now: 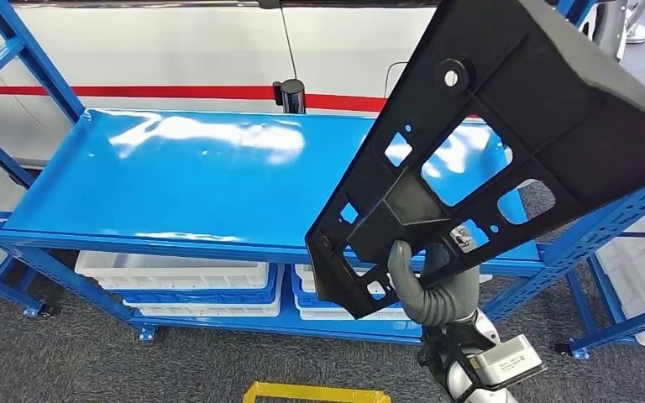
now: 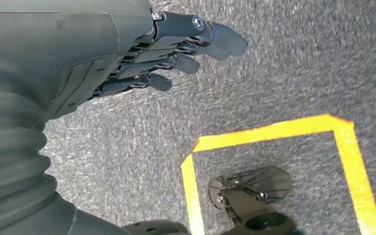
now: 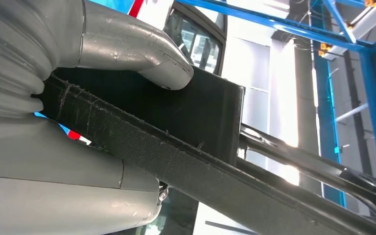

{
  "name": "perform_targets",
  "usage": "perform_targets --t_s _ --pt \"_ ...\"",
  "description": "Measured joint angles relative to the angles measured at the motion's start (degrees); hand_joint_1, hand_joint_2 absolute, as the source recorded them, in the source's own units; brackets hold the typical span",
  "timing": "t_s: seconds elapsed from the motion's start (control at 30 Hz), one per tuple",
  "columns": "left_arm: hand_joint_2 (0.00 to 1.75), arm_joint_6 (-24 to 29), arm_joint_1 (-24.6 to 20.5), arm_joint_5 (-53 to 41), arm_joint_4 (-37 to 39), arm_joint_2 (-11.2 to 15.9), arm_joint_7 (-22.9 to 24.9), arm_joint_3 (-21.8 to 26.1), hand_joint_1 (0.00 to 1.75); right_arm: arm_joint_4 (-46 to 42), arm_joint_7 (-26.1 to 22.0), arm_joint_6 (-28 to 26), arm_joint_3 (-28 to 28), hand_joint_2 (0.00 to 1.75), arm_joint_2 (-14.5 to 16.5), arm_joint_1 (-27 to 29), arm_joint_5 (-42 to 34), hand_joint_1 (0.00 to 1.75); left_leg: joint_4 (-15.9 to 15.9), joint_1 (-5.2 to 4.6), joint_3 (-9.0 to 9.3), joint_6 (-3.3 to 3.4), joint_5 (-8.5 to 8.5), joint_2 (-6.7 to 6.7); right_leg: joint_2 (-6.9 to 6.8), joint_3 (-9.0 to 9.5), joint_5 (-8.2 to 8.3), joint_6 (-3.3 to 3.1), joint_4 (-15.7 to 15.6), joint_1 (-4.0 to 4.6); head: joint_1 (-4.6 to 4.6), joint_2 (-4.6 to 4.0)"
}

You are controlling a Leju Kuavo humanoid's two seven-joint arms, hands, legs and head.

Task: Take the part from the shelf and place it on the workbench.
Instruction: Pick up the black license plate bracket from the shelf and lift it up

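A large black plastic part [image 1: 504,126] with several cut-outs is held up in front of the blue shelf [image 1: 218,176], tilted, its wide end toward the upper right. My right hand [image 1: 428,285] grips its lower edge from below, thumb pressed on its face. In the right wrist view the grey thumb [image 3: 142,54] lies over the black part [image 3: 196,122] and its textured rim. My left hand [image 2: 176,49] hangs over grey carpet, holding nothing, its fingers slightly apart.
The blue shelf board is bare and glossy. White bins [image 1: 176,273] sit on the level below it. Blue uprights [image 1: 605,227] stand at the right. Yellow tape [image 2: 274,132] marks a square on the grey carpet. A white wall with a red stripe [image 1: 134,91] is behind.
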Motion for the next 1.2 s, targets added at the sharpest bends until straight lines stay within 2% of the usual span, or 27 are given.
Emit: perform_targets --t_s 0.07,0.1,0.13,0.17,0.23,0.27,0.3,0.4,0.43,0.47,0.53,0.6,0.63,0.67,0.73,0.77,0.8,0.83,0.9,0.93,0.97,1.03,1.07,1.1,1.13,1.17,1.2 --pt "1.75 0.00 0.01 -0.26 0.01 -0.01 0.13 0.00 0.00 -0.01 -0.32 0.20 -0.01 1.75 0.04 0.05 0.09 1.66 7.57 0.04 -2.40 -0.33 -4.51 -0.07 -0.06 -0.63 0.52 -0.37 0.08 0.21 -0.09 0.00" --pt "1.75 0.00 0.01 -0.31 0.02 -0.02 0.14 0.00 0.00 -0.01 -0.41 0.29 -0.02 1.75 0.04 0.08 0.15 1.66 10.15 0.06 -2.96 -0.44 -5.62 -0.09 -0.06 -0.95 0.74 -0.33 0.13 0.29 -0.08 0.00" --pt "1.75 0.00 0.02 -0.33 0.02 -0.02 0.14 0.00 0.00 -0.01 -0.47 0.37 -0.03 1.75 0.04 0.13 0.19 1.66 10.63 0.09 -2.50 -0.49 -5.64 -0.10 -0.06 -1.24 0.92 -0.24 0.20 0.35 -0.09 0.00" --pt "1.75 0.00 0.02 -0.37 0.02 -0.03 0.14 0.00 0.00 -0.01 -0.51 0.42 -0.04 1.75 0.05 0.20 0.23 1.66 8.82 0.15 -0.87 -0.49 -4.72 -0.10 -0.04 -1.46 1.07 -0.11 0.31 0.36 -0.09 0.00" --pt "1.75 0.00 -0.04 -0.41 0.02 -0.03 0.14 0.00 0.00 -0.01 -0.55 0.44 -0.06 1.75 0.14 0.31 0.25 1.66 1.24 0.30 4.23 -0.44 -2.16 -0.19 -0.01 -1.80 1.24 0.21 0.66 0.43 -0.10 0.00" --pt "1.75 0.00 -0.09 -0.43 0.02 -0.04 0.14 0.00 0.00 -0.02 -0.57 0.44 -0.09 1.75 0.19 0.31 0.25 1.66 -1.96 0.32 6.07 -0.25 -1.31 -0.30 0.00 -2.01 1.33 0.38 0.89 0.58 -0.06 0.00" --pt "1.75 0.00 -0.12 -0.44 0.02 -0.05 0.14 0.00 0.00 -0.03 -0.60 0.44 -0.13 1.75 0.25 0.30 0.26 1.66 -3.83 0.22 6.97 0.02 -0.93 -0.41 -0.01 -2.26 1.50 0.65 1.05 0.70 0.00 0.00" --pt "1.75 0.00 -0.11 -0.46 0.02 -0.06 0.13 0.00 0.00 -0.05 -0.74 0.54 -0.22 1.75 0.36 0.41 0.31 1.66 -4.60 -0.31 6.34 1.49 -0.10 -0.44 -0.01 -3.04 2.15 1.86 1.07 0.51 0.03 0.00" --pt "1.75 0.00 -0.13 -0.52 0.02 -0.05 0.11 0.00 0.00 -0.07 -0.82 0.65 -0.28 1.75 0.36 0.48 0.30 1.66 -4.73 -0.35 5.96 2.07 0.35 -0.36 0.00 -3.56 1.70 2.06 1.53 0.40 0.04 0.00" --pt "1.75 0.00 -0.16 -0.58 0.02 -0.04 0.09 0.01 0.00 -0.11 -0.93 0.81 -0.34 1.75 0.36 0.54 0.27 1.66 -4.87 -0.31 5.50 2.66 0.84 -0.27 0.01 -4.39 0.57 2.01 2.88 0.36 0.16 0.00" --pt "1.75 0.00 -0.23 -0.68 0.01 -0.02 0.03 0.01 0.00 -0.19 -1.14 1.06 -0.44 1.75 0.37 0.66 0.22 1.66 -4.93 -0.30 4.34 3.37 1.74 -0.14 0.03 -7.01 -3.35 1.47 8.83 0.37 0.42 0.00" --pt "1.75 0.00 -0.24 -0.69 0.01 -0.01 0.01 0.00 0.00 -0.20 -1.27 1.07 -0.51 1.75 0.37 0.89 0.40 1.66 -4.91 -0.36 3.06 3.52 2.61 -0.02 0.03 -9.17 -6.49 1.41 15.73 0.36 0.51 0.00" --pt "1.75 0.00 -0.24 -0.70 0.02 -0.02 0.01 0.00 0.00 -0.20 -1.31 0.99 -0.59 1.75 0.37 1.04 0.59 1.66 -4.90 -0.38 2.43 3.49 3.07 0.03 0.02 -9.07 -6.88 1.71 17.01 0.35 0.52 0.00" --pt "1.75 0.00 -0.23 -0.70 0.02 -0.04 0.01 0.00 0.00 -0.20 -1.36 0.89 -0.70 1.75 0.37 1.16 0.80 1.66 -4.90 -0.37 1.85 3.40 3.52 0.07 0.02 -7.84 -6.39 2.15 16.02 0.34 0.54 0.00" --pt "1.75 0.00 -0.25 -0.70 0.02 -0.08 0.01 0.00 0.00 -0.25 -1.45 0.67 -0.92 1.75 0.42 1.24 1.05 1.66 -4.88 -0.35 0.89 3.05 4.40 0.05 -0.02 -2.34 -4.46 2.82 8.35 0.34 0.59 0.00" --pt "1.75 0.00 -0.26 -0.70 0.01 -0.10 0.01 0.00 0.00 -0.30 -1.48 0.61 -0.98 1.75 0.45 1.25 1.08 1.66 -4.86 -0.41 0.56 2.77 4.83 0.02 -0.01 0.47 -3.79 2.82 4.35 0.46 0.53 0.00" --pt "1.75 0.00 -0.26 -0.70 0.01 -0.11 0.01 0.00 0.00 -0.37 -1.51 0.56 -1.01 1.75 0.49 1.29 1.08 1.66 -4.87 -0.49 0.39 2.44 5.22 -0.01 0.01 2.37 -3.43 2.64 1.38 0.59 0.50 0.00" --pt "1.75 0.00 -0.27 -0.70 0.00 -0.12 0.00 0.00 0.00 -0.43 -1.55 0.51 -1.03 1.75 0.51 1.32 1.14 1.66 -4.90 -0.54 0.36 2.09 5.58 -0.02 0.05 3.18 -3.37 2.34 -0.11 0.72 0.50 0.00" --pt "1.75 0.00 -0.27 -0.70 0.01 -0.13 -0.02 0.00 0.00 -0.49 -1.67 0.38 -1.08 1.75 0.52 1.40 1.44 1.66 -5.16 -0.47 0.41 1.31 6.23 -0.01 0.10 2.72 -2.83 1.61 -0.50 0.77 0.54 0.00" --pt "1.75 0.00 -0.27 -0.72 0.01 -0.13 -0.03 0.00 0.00 -0.50 -1.85 0.33 -1.09 1.75 0.57 1.40 1.65 1.66 -4.92 -0.34 0.19 0.97 5.87 -0.04 0.08 2.55 -2.45 1.16 -0.59 0.61 0.54 0.00" --pt "1.75 -0.01 -0.24 -0.74 0.02 -0.13 -0.03 0.00 0.00 -0.56 -2.10 0.28 -1.10 1.75 0.65 1.46 1.77 1.66 -4.05 -0.24 -0.22 0.69 4.65 -0.07 0.03 2.36 -1.97 0.59 -0.70 0.44 0.48 0.00" --pt "1.75 -0.02 -0.20 -0.78 0.02 -0.14 -0.03 0.00 0.00 -0.78 -2.75 0.08 -1.14 1.75 0.97 1.73 1.57 1.66 1.07 -0.09 -1.89 0.32 -0.36 -0.14 -0.06 1.76 -1.02 -0.24 -0.76 0.26 0.33 0.00" --pt "1.75 -0.02 -0.19 -0.78 0.02 -0.16 -0.03 0.00 0.00 -0.90 -2.97 -0.08 -1.20 1.75 1.16 1.96 1.28 1.66 4.71 -0.03 -2.79 0.12 -2.86 -0.14 -0.08 1.27 -0.62 -0.42 -0.72 0.33 0.29 0.00" --pt "1.75 -0.02 -0.19 -0.77 0.02 -0.20 -0.04 0.00 0.00 -0.98 -3.10 -0.30 -1.29 1.75 1.35 2.25 0.92 1.66 7.99 0.02 -3.39 -0.07 -4.52 -0.15 -0.09 0.79 -0.24 -0.45 -0.67 0.41 0.29 0.00" --pt "1.75 -0.02 -0.19 -0.73 0.02 -0.22 -0.07 0.01 0.00 -1.03 -3.06 -0.56 -1.43 1.75 1.56 2.60 0.47 1.66 9.86 0.09 -3.29 -0.22 -5.02 -0.14 -0.10 0.33 0.08 -0.36 -0.60 0.47 0.29 0.00" --pt "1.75 -0.01 -0.18 -0.68 0.02 -0.24 -0.12 0.02 0.00 -1.06 -2.94 -0.93 -1.62 1.75 1.79 3.00 0.08 1.66 9.63 0.19 -2.14 -0.32 -4.51 -0.13 -0.09 -0.07 0.33 -0.22 -0.52 0.50 0.30 0.00" --pt "1.75 0.01 -0.18 -0.60 0.02 -0.25 -0.19 0.04 0.00 -1.09 -2.80 -1.47 -1.87 1.75 2.06 3.44 -0.10 1.66 7.22 0.32 0.09 -0.38 -3.33 -0.13 -0.08 -0.40 0.54 -0.08 -0.36 0.48 0.29 0.00"
